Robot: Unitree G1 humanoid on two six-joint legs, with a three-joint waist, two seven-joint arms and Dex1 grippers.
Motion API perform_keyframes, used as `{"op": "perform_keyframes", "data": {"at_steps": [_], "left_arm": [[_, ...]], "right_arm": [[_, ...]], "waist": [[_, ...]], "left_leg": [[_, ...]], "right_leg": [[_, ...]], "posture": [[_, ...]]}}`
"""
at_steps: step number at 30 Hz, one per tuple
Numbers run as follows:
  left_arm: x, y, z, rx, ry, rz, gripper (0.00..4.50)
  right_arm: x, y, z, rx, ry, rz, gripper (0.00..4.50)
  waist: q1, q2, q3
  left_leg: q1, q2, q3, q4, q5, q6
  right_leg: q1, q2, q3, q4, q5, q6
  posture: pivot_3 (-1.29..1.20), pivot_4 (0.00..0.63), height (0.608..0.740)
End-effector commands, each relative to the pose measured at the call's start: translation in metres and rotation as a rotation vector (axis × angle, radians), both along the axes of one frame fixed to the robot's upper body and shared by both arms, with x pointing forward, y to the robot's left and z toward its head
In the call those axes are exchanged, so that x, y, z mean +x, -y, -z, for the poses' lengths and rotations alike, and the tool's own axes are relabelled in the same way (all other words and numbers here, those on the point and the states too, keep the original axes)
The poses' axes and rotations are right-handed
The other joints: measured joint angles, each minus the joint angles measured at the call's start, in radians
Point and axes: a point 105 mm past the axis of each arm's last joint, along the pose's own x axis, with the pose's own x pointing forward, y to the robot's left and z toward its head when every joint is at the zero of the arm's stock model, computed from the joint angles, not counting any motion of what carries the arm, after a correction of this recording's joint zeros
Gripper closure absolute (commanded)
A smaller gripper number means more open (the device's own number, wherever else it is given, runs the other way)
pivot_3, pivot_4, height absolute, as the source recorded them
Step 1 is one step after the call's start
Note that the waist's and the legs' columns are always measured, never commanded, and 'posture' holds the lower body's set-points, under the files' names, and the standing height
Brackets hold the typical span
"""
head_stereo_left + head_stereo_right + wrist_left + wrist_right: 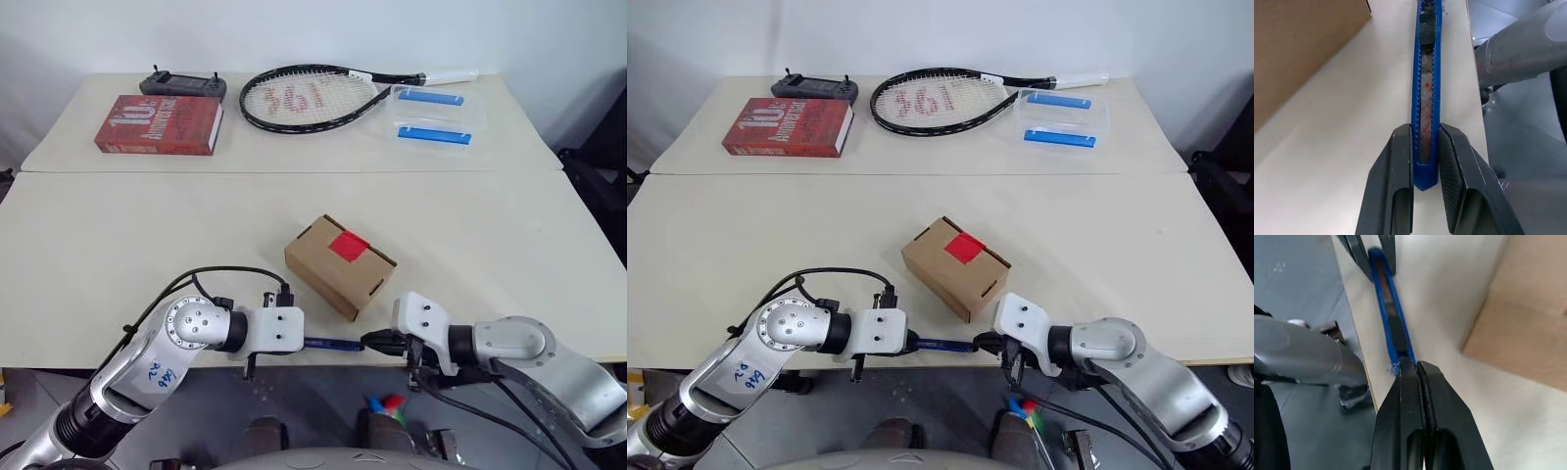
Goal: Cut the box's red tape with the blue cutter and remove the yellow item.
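Observation:
The box (338, 264), a small brown carton, lies closed near the table's front edge with the red tape (349, 245) on its top seam. Just in front of it, along the table edge, the blue cutter (333, 344) spans between both grippers. My left gripper (1425, 132) is shut on the cutter's (1426, 98) front end. My right gripper (1418, 366) is shut beside the rear end of the cutter (1392, 328). The two grippers point toward each other. The yellow item is out of view.
At the table's far side lie a red book (157, 124), a dark controller (182, 86), a racket (309, 98) and clear containers with blue strips (436, 116). The table's front edge (118, 364) runs right under the cutter.

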Motion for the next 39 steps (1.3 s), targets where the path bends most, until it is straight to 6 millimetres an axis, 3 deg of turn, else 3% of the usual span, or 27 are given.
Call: {"op": "perform_keyframes", "data": {"at_steps": [1, 15, 24, 31, 34, 36, 39], "left_arm": [[-0.004, 0.002, 0.009, 0.022, -0.010, -0.009, 4.10], [0.002, -0.001, 0.002, 0.014, 0.028, -0.023, 4.10], [0.004, -0.002, -0.001, 0.013, 0.026, -0.036, 4.10], [0.005, -0.002, -0.002, 0.006, 0.036, -0.037, 4.10], [0.005, 0.000, -0.004, -0.038, 0.082, -0.016, 4.10], [0.006, -0.004, -0.009, -0.089, 0.187, 0.024, 4.10], [0.002, -0.017, -0.012, -0.136, 0.310, 0.080, 4.10]], "right_arm": [[0.003, -0.008, 0.002, 0.004, 0.021, -0.004, 4.45], [0.002, -0.024, 0.016, 0.027, -0.012, -0.037, 4.45], [-0.001, -0.057, 0.017, 0.090, 0.004, -0.103, 4.45], [0.001, -0.060, 0.018, 0.111, -0.004, -0.111, 4.45], [0.003, -0.048, 0.009, 0.157, -0.039, -0.051, 4.45], [-0.002, -0.037, -0.009, 0.268, -0.107, 0.002, 4.45], [-0.016, -0.021, -0.036, 0.407, -0.206, 0.026, 3.88]], "waist": [[0.001, 0.000, 0.000], [0.000, 0.000, 0.000], [-0.003, 0.000, -0.001], [-0.003, 0.000, -0.001], [-0.002, 0.000, -0.001], [-0.002, 0.000, 0.000], [-0.002, 0.000, 0.000]], "left_leg": [[0.000, 0.000, 0.000, 0.000, 0.000, 0.000], [0.001, 0.000, 0.000, 0.001, 0.000, 0.000], [0.002, 0.000, 0.000, 0.001, 0.001, -0.001], [0.001, 0.000, 0.000, 0.001, 0.001, -0.001], [0.001, 0.000, 0.000, 0.001, 0.001, -0.001], [0.001, 0.000, 0.000, 0.001, 0.001, -0.001], [0.000, 0.001, 0.000, 0.001, 0.000, -0.001]], "right_leg": [[0.000, 0.000, 0.000, 0.000, 0.000, 0.000], [0.001, 0.000, 0.000, 0.001, 0.000, 0.000], [0.001, 0.000, 0.000, 0.003, 0.000, 0.000], [0.001, 0.000, 0.000, 0.003, 0.000, 0.000], [0.000, 0.000, 0.000, 0.003, 0.000, 0.000], [0.000, 0.000, 0.000, 0.002, 0.000, 0.000], [-0.001, 0.000, 0.000, 0.001, 0.000, 0.000]], "posture": [[0.00, 0.150, 0.740], [0.00, 0.150, 0.740], [0.00, 0.150, 0.740], [0.00, 0.150, 0.740], [0.00, 0.150, 0.740], [0.00, 0.150, 0.740], [0.00, 0.150, 0.740]]}}
